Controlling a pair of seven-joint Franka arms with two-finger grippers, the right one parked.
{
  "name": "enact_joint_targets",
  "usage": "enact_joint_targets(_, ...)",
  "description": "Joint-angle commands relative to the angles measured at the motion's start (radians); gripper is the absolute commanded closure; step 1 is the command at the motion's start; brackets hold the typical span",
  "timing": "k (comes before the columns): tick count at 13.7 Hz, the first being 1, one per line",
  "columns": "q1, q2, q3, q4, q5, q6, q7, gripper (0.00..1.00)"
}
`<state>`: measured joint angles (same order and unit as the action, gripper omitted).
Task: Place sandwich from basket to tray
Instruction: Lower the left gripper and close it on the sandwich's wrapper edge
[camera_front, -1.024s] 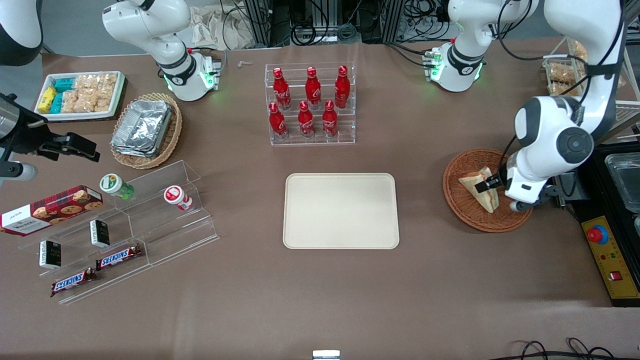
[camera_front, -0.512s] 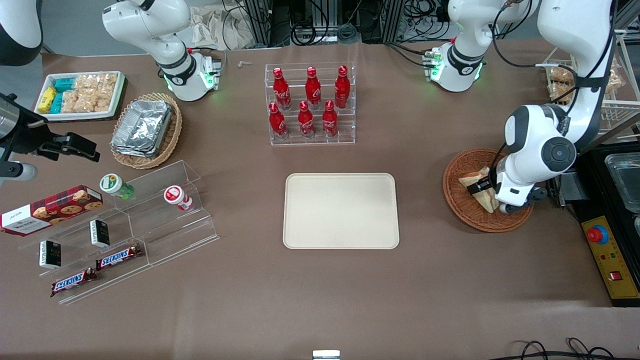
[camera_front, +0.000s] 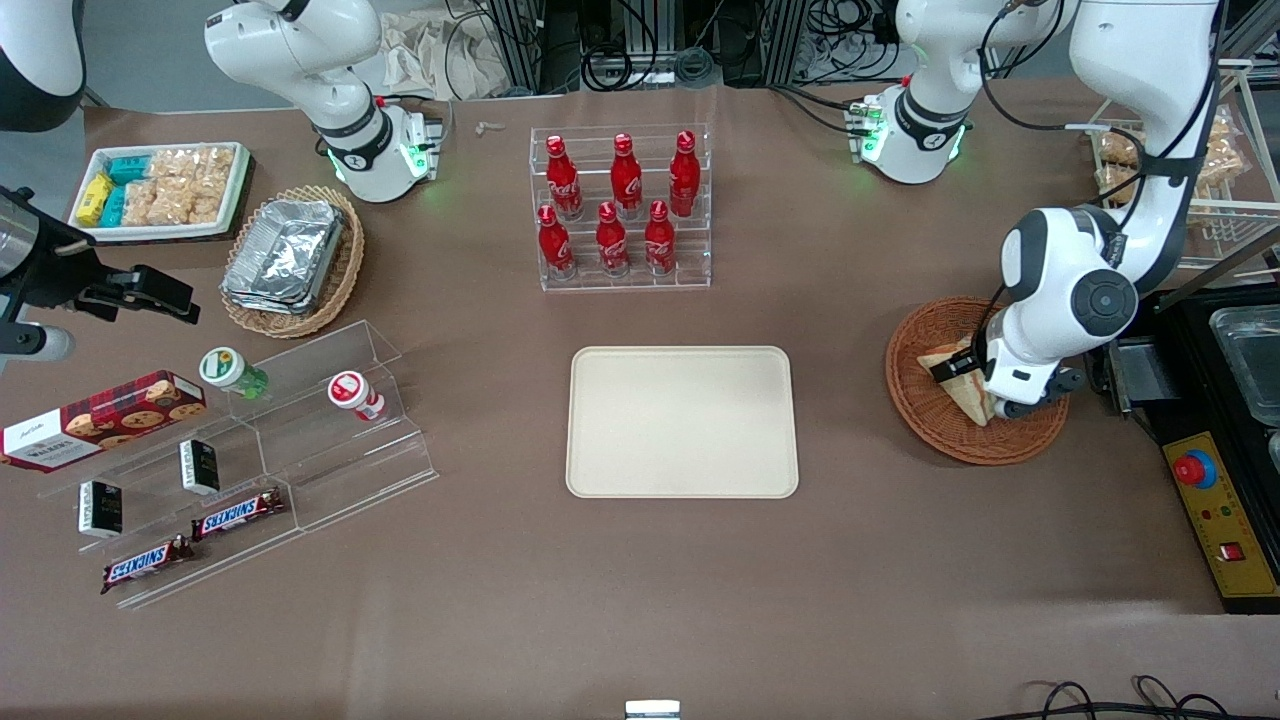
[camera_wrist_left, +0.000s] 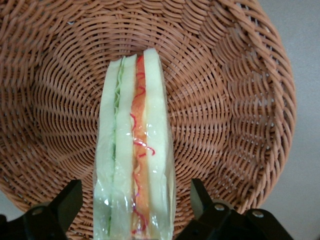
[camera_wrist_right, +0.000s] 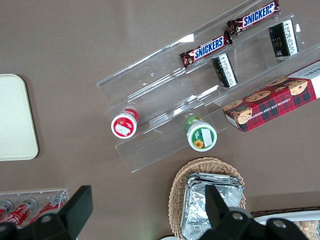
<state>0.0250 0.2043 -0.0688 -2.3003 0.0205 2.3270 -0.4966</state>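
Brown worktop (camera_front: 900, 560) carries the whole setup, with cabling and frames at its back edge. Claw (camera_wrist_left: 134, 207) of the left arm is coming down over the round reddish-brown wicker basket (camera_front: 915, 400), at the working arm's end of the worktop. Claw released: its two black fingers (camera_wrist_left: 62, 202) stand spread above the sandwich (camera_wrist_left: 135, 150), each with a visible gap to the bread, no contact seen. Sandwich sits below the fingers, resting on the basket weave on edge, wrapped in clear film, cut face toward the wrist camera; green layer on one side, red-orange layer on the other. Cream rectangular tray (camera_front: 682, 421) lies flat on the worktop, well apart from the claw, toward the parked arm's end, with nothing on it. Clear rack of red cola bottles (camera_front: 620, 205) stands farther from the front camera than the tray.
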Motion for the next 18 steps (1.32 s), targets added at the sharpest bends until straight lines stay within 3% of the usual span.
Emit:
enact_joint_targets(1,0.001,-0.017,0.004,-0.018,0.012,0.028,-0.03,0.4)
enact_joint_targets(3,0.001,-0.026,0.004,-0.01,0.018,0.02,-0.06,0.62)
enact_joint_targets(6,-0.005,-0.048,0.001,0.044,0.022,-0.064,-0.069,0.85)
enact_joint_targets(15,-0.011,-0.022,-0.045,0.592,0.01,-0.659,-0.046,0.92)
enact_joint_targets(18,-0.011,0.006,-0.115,0.688,0.007,-0.715,-0.046,0.92)
